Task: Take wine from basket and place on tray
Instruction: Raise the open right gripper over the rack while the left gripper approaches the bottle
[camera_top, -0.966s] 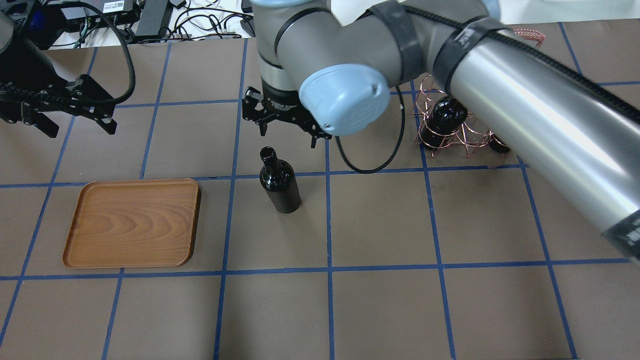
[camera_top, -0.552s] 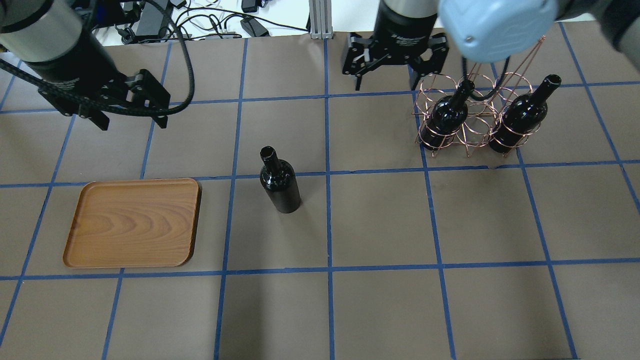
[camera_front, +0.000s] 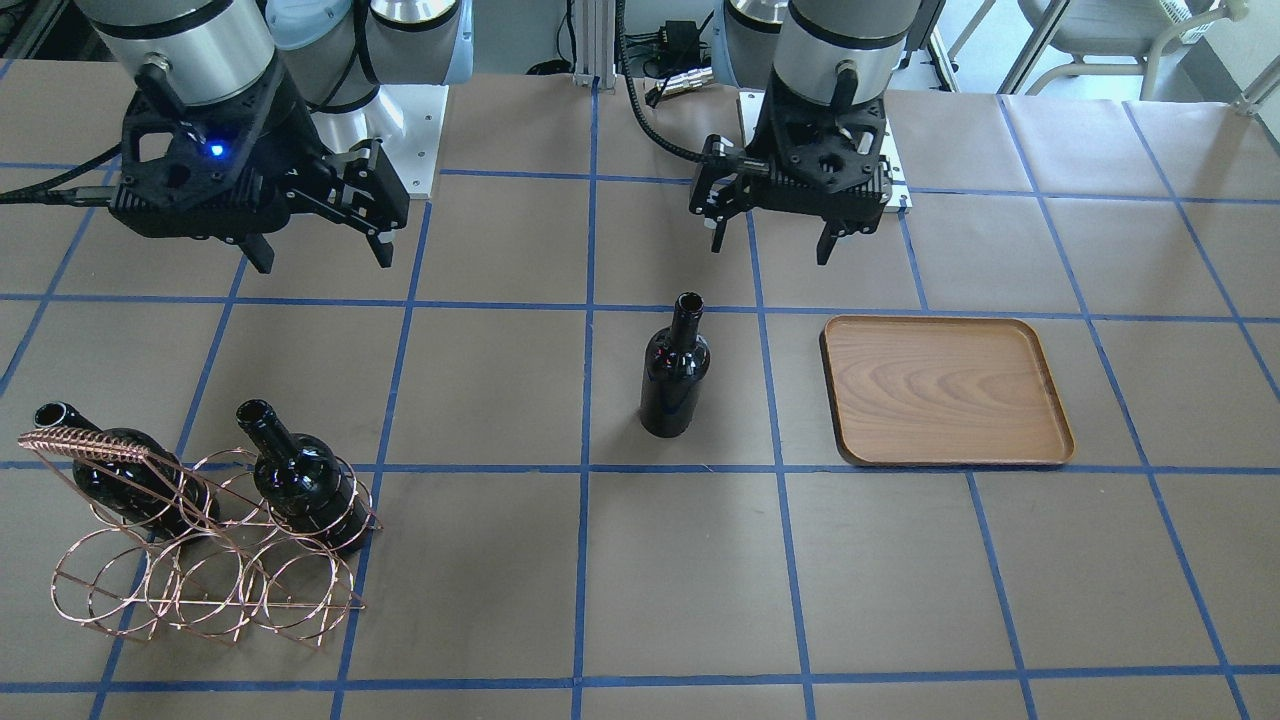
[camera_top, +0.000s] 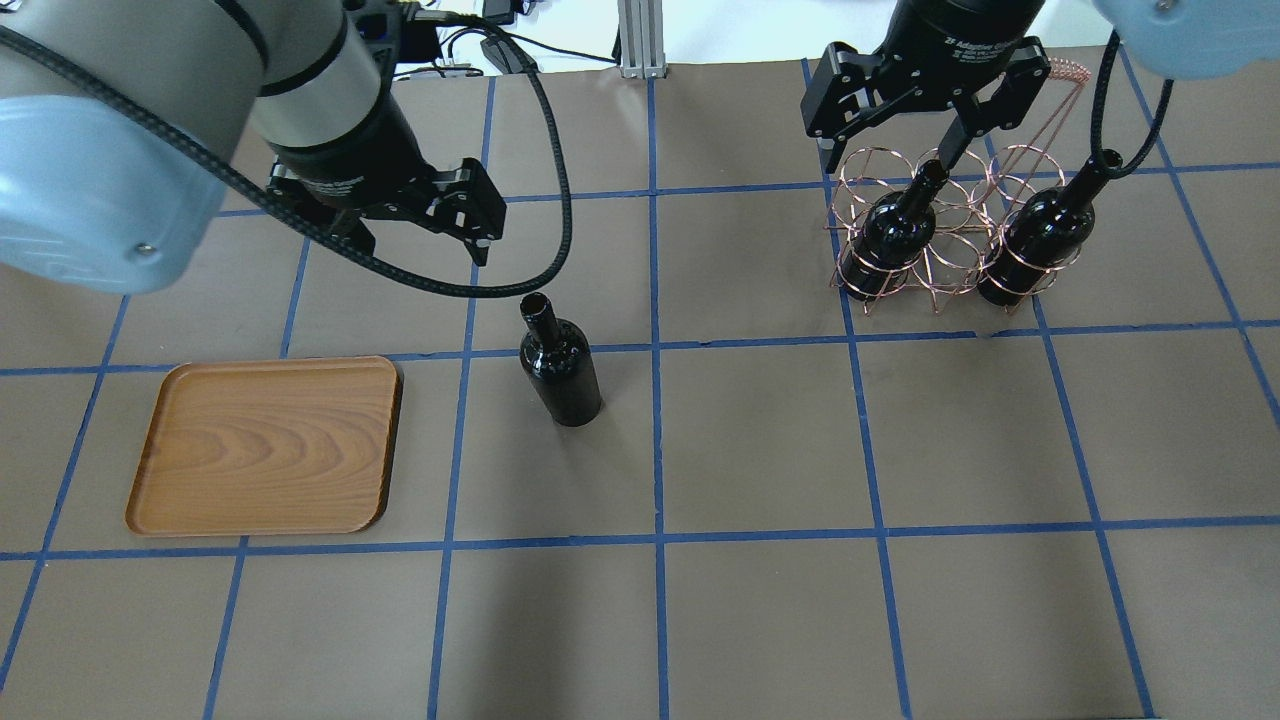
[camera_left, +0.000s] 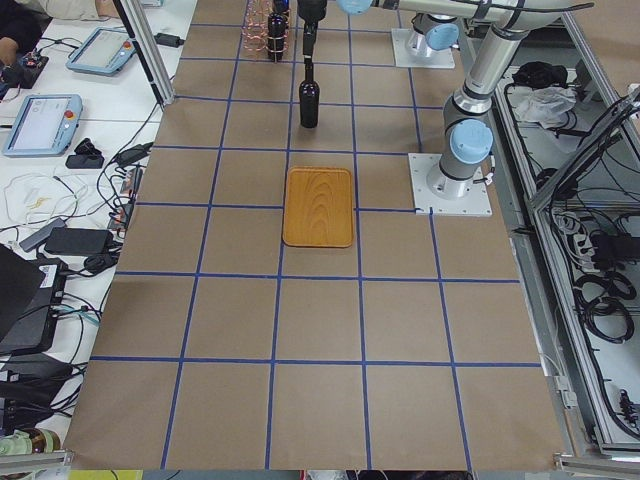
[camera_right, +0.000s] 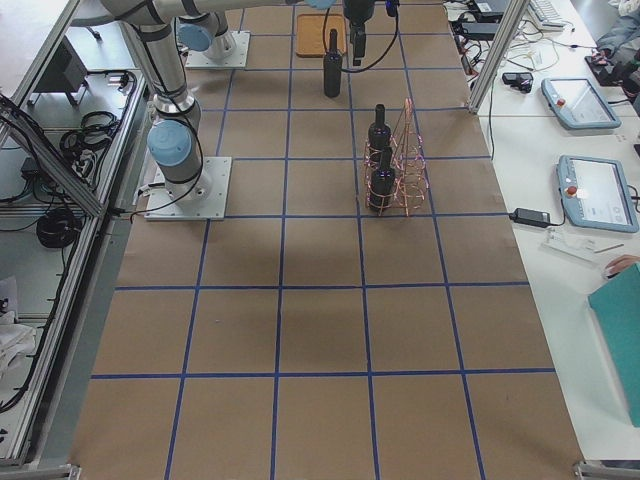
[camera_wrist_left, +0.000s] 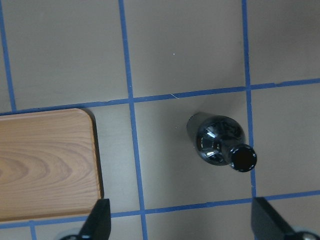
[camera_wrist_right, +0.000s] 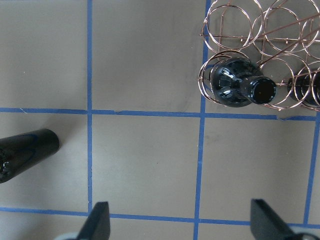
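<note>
One wine bottle (camera_top: 560, 365) stands upright on the table, right of the wooden tray (camera_top: 265, 445); it also shows in the front view (camera_front: 675, 375). The tray (camera_front: 945, 390) holds nothing. The copper wire basket (camera_top: 940, 235) at the far right holds two more bottles (camera_top: 890, 235) (camera_top: 1040, 240). My left gripper (camera_top: 425, 240) is open and empty, high up, just behind and left of the standing bottle (camera_wrist_left: 220, 140). My right gripper (camera_top: 890, 135) is open and empty, above the basket's far left side; the nearest basket bottle (camera_wrist_right: 235, 82) shows below it.
The table is brown paper with a blue tape grid. The left arm's black cable (camera_top: 540, 200) loops close to the standing bottle's neck. The basket's handle bar (camera_front: 85, 440) stands above its bottles. Cables and boxes lie past the table's far edge.
My right gripper, open, has moved from above the standing bottle back right to the basket. My left gripper has swung in from the far left to near the standing bottle.
</note>
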